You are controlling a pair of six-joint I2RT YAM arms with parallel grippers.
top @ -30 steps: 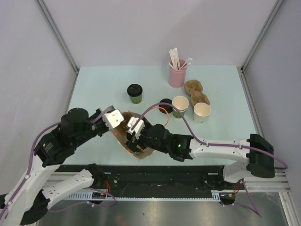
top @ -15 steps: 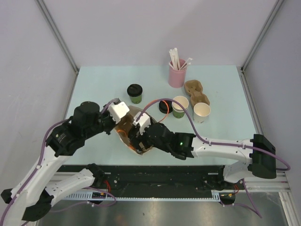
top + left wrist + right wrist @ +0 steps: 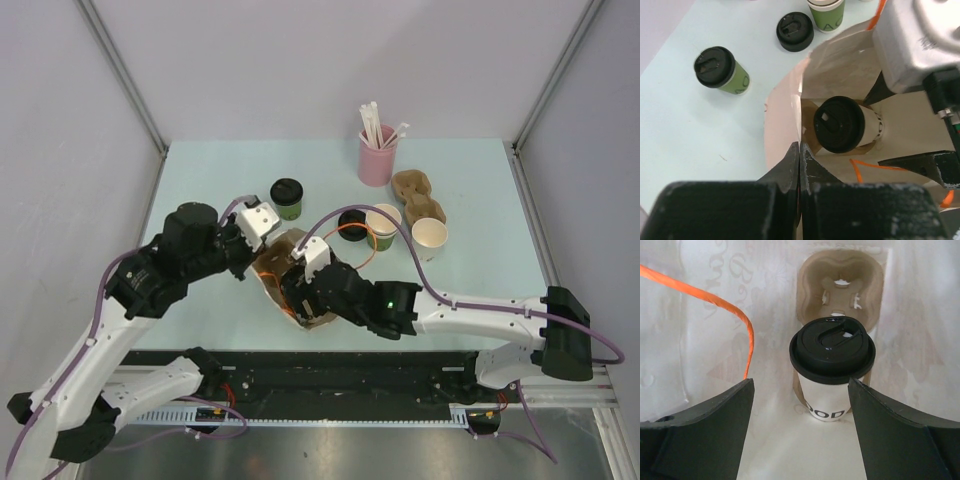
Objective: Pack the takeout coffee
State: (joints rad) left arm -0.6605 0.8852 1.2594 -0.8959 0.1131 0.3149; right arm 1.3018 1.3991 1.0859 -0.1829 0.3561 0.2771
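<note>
When viewed from the left wrist, found left fingers (image 3: 799,152) pressed shut on the near rim of the bag (image 3: 840,65), pinching the paper; judged to be holding the mouth open and steady, giving the other arm room inside. Found right fingers (image 3: 735,410) deep in the bag, spread wide, gripping nothing, standing either side of the white cup (image 3: 832,352) without touching it. Noted white cup lidded and seated in the nearer pocket of a carrier (image 3: 840,270) at the bag's bottom; farther pocket vacant, presumably meant for the green cup (image 3: 287,198). Judged carrier placed there against tipping during carrying. Located green cup, lidded and upright, on the desk (image 3: 200,180) just beyond the bag, not yet packed. Right wrist gives the carrier pockets, the lettering on the white cup, and the orange handle (image 3: 715,295) looping down the inner wall. Left wrist alone gives the pinch on the rim and the white cup's place relative to the bag mouth. Top view gives both arms converging on the bag, plus loose lid (image 3: 352,222), two lidless cups (image 3: 382,225), spare carrier (image 3: 418,190) and straw cup (image 3: 377,155) toward the far right; could not make out the packed cup there, behind the right arm.
</note>
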